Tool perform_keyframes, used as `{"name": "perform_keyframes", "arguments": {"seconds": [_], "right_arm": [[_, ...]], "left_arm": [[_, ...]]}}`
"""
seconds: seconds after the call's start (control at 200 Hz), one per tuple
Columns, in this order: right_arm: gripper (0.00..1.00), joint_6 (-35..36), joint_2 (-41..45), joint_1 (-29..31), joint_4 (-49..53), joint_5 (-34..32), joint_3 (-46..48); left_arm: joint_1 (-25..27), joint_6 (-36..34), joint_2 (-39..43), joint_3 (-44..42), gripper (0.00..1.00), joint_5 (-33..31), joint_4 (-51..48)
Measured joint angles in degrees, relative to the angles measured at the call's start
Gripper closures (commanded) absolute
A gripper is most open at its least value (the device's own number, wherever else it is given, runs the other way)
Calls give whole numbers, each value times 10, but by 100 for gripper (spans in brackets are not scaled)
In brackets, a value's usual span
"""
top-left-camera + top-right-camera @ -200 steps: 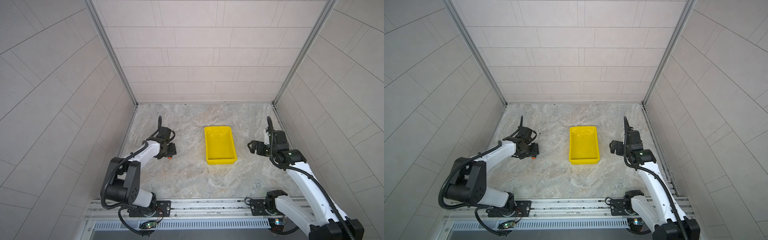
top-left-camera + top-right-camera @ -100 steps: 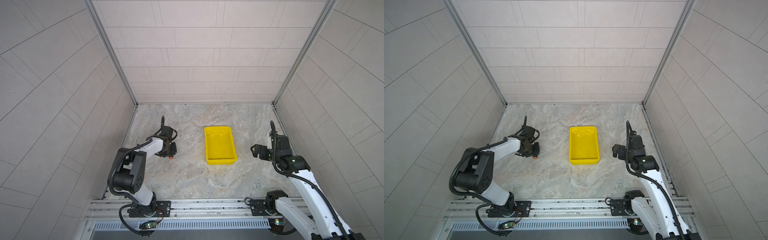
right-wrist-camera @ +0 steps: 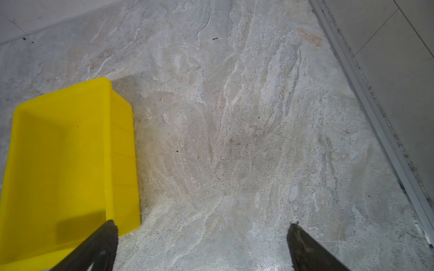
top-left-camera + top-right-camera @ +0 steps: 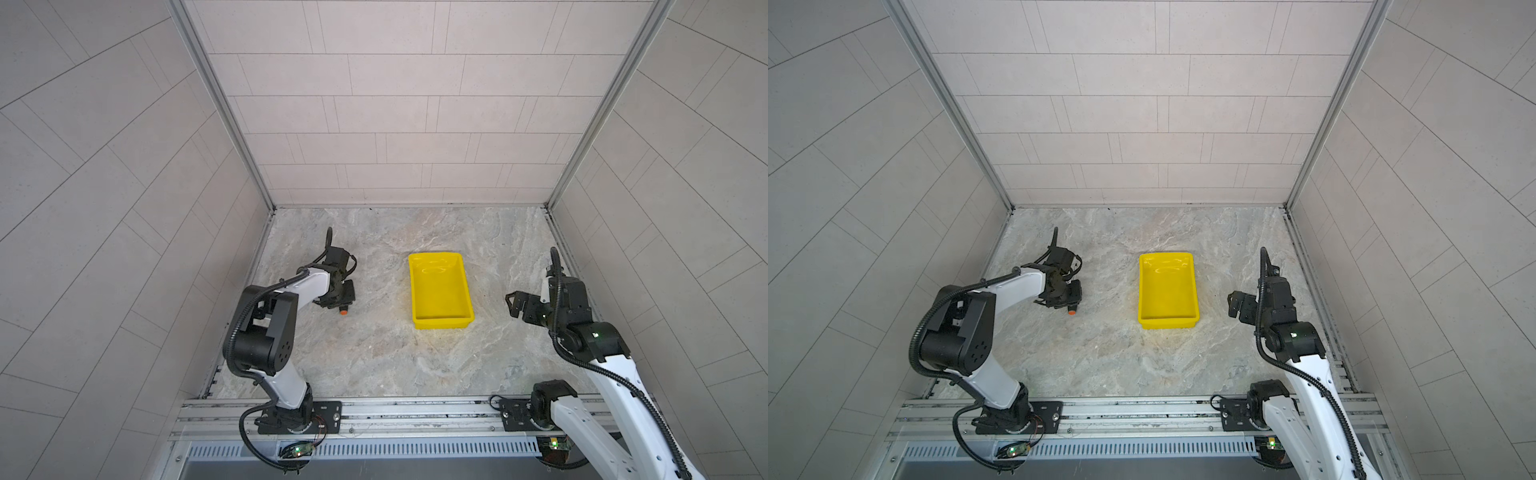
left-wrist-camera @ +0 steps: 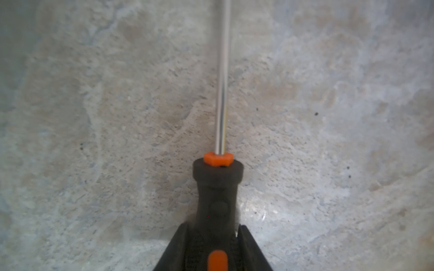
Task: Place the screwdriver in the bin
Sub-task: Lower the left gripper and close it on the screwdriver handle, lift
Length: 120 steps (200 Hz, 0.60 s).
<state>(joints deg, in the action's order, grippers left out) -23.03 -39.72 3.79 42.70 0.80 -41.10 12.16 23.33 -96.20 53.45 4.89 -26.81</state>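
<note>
The screwdriver lies on the stone floor at the left, and only its orange butt end (image 4: 343, 312) (image 4: 1072, 311) pokes out from under my left gripper (image 4: 340, 302) (image 4: 1068, 302) in both top views. In the left wrist view that gripper (image 5: 212, 228) is shut on the black-and-orange handle (image 5: 217, 187), with the thin metal shaft (image 5: 222, 82) running away from it. The yellow bin (image 4: 443, 321) (image 4: 1168, 322) stands in the middle with nothing in it. To its right hangs my right gripper (image 4: 512, 306) (image 4: 1233, 305) (image 3: 203, 228), open and holding nothing, next to the bin's wall (image 3: 122, 145).
Tiled walls close in the floor on three sides, with a metal rail (image 3: 375, 117) along the right wall. The arm bases sit on a rail (image 4: 395, 411) at the near edge. Bare floor lies between the screwdriver and the bin.
My left gripper's jaws have closed on the screwdriver handle, and that arm's elbow has swung farther away. The right gripper has drawn back a little toward the near side.
</note>
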Motion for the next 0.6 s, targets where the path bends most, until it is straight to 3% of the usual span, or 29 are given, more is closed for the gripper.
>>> {"name": "perform_keyframes", "arguments": {"seconds": [0.09,0.42,0.601], "right_arm": [[0,-2,0,0,1,3,0],[0,-15,22,0,28,47,0],[0,-15,40,0,43,63,0]], "left_arm": [[0,1,-2,3,83,0,-2],[10,3,5,24,85,-4,-49],[39,7,46,64,92,-7,-89]]}}
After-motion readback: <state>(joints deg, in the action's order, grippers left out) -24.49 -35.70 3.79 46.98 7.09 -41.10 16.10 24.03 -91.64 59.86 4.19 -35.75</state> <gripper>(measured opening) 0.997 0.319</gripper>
